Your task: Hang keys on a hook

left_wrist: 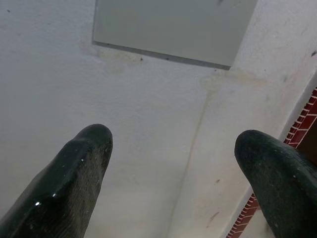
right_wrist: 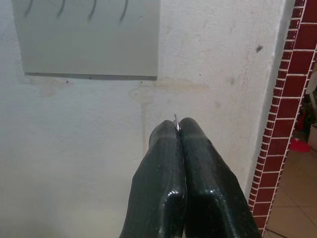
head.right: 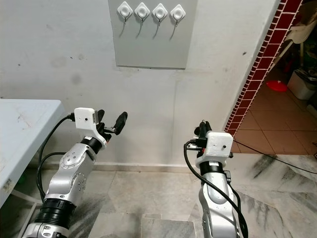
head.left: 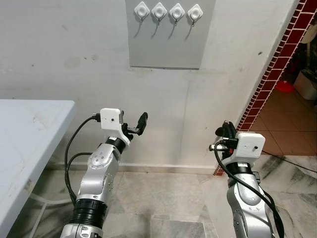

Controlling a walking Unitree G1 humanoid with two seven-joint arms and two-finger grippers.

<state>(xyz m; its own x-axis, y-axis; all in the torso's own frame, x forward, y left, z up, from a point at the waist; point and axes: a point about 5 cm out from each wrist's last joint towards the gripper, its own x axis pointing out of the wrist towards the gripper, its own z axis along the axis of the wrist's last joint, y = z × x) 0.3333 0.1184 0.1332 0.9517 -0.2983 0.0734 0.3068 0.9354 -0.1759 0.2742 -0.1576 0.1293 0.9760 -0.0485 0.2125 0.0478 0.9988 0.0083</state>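
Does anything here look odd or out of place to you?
Only a thin sliver of metal pokes from the right gripper, clamped shut; whether it is keys cannot be told. All four hooks on the grey board hang bare.

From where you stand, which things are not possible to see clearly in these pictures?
- The keys: in the right wrist view only a thin metal sliver pokes out between the pressed-together fingers of the right gripper; the fingers hide whatever it belongs to.
- The hooks on the grey panel: too small in the eye views to judge their tips.
- The left gripper is open; the frame edge cuts off the panel's top, where the hooks are.
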